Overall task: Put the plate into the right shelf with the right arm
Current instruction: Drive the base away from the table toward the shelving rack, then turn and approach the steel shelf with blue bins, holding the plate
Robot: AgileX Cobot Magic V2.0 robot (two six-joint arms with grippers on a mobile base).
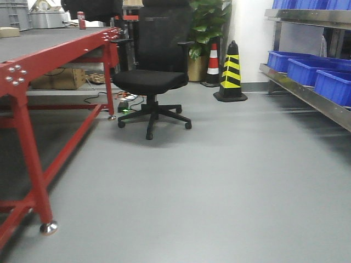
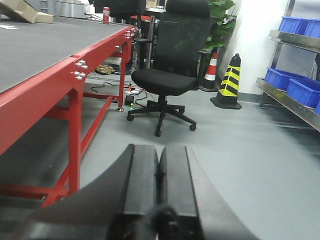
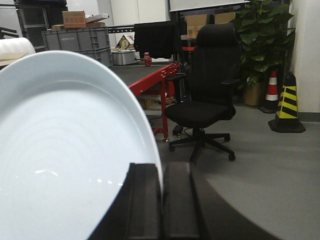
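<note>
Our right gripper (image 3: pixel 161 171) is clamped on the plate (image 3: pixel 65 150): its two black pads (image 3: pixel 145 200) stand close together with the plate's rim pinched between them. From that grip the plate rises on edge, up and to the left of the gripper, its glossy white hollow facing the wrist camera and filling most of that side of the view. We count one plate and see nothing on it. Our left gripper (image 2: pixel 160 150) has its fingers pressed together with nothing between them, hanging above the grey floor (image 2: pixel 240 165). The shelf (image 1: pixel 307 94) runs along the right, well ahead of and to the right of the left gripper; it does not show in the right wrist view, so we cannot tell how far the plate is from it. On its lower level we count three blue bins (image 1: pixel 304 71), with more on the level above that we cannot count, being cut off. Ahead of both grippers stands one black chair (image 1: pixel 151 79), and beyond it two cones, a yellow cone (image 1: pixel 231 71) and an orange cone (image 1: pixel 213 63), beside one plant (image 1: pixel 205 22). To the left of the grippers is one red table (image 1: pixel 60 52) carrying one red can (image 1: pixel 81 20).
</note>
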